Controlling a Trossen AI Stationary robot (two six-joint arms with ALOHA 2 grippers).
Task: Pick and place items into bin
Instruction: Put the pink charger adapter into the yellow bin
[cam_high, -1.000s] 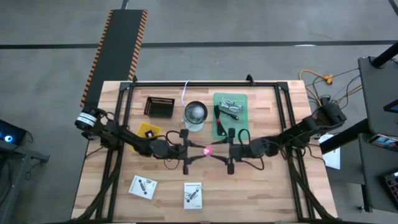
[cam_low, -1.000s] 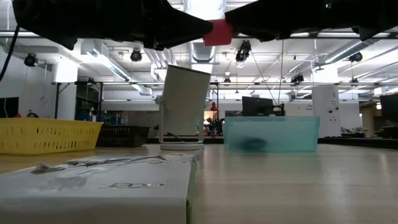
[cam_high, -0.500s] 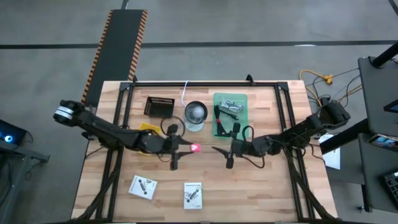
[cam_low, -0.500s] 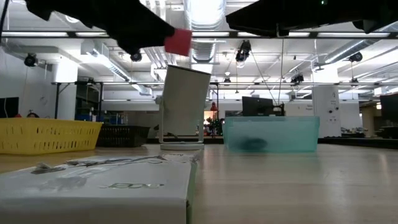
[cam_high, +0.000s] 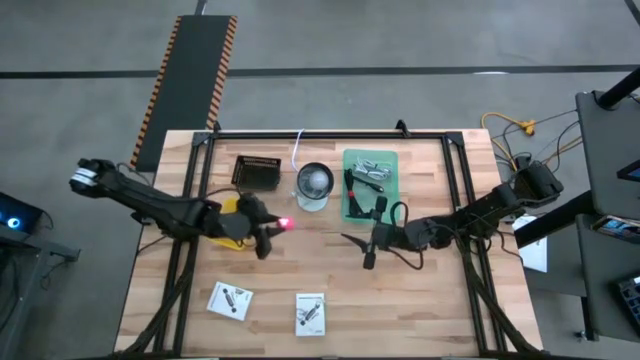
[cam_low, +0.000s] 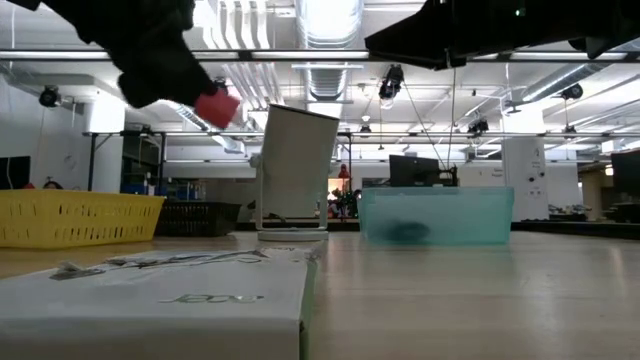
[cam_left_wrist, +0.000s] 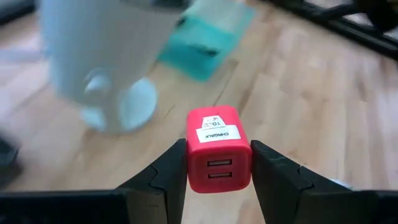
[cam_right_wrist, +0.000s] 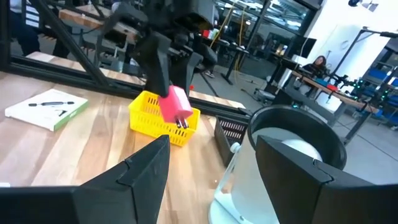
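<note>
My left gripper (cam_high: 274, 226) is shut on a pink-red plug-in charger block (cam_high: 284, 222) and holds it high over the table, just right of the yellow bin (cam_high: 233, 214). The low view shows the block (cam_low: 217, 106) in the air. My right gripper (cam_high: 350, 241) hangs open near the table's middle and touches nothing. A teal tray (cam_high: 353, 208) holds the black-and-red cable (cam_high: 352, 188) and silver metal pieces (cam_high: 371, 171). Two white printed boxes (cam_high: 230, 300), (cam_high: 311, 313) lie flat near the table's near edge. My left gripper pinches the red block between its two fingers (cam_left_wrist: 166, 175), one on each of its opposite side faces (cam_left_wrist: 194, 163). The fingers come from the table's left, slanting down. The block is lifted clear and tilted, its labelled port face toward the wrist and its metal prongs (cam_right_wrist: 182, 124) pointing away, downward.
A white lamp (cam_high: 314, 184) stands behind the table's middle, and a black basket (cam_high: 256, 171) sits left of it. Dark frame rails (cam_high: 300, 134) run along the table's far edge and both sides. Bare wood lies between the two boxes and the arms.
My left gripper has carried the red block from the table's middle, where it met my right gripper, toward the table's left and close to the yellow bin. My right gripper has stayed near the table's middle, without the block.
</note>
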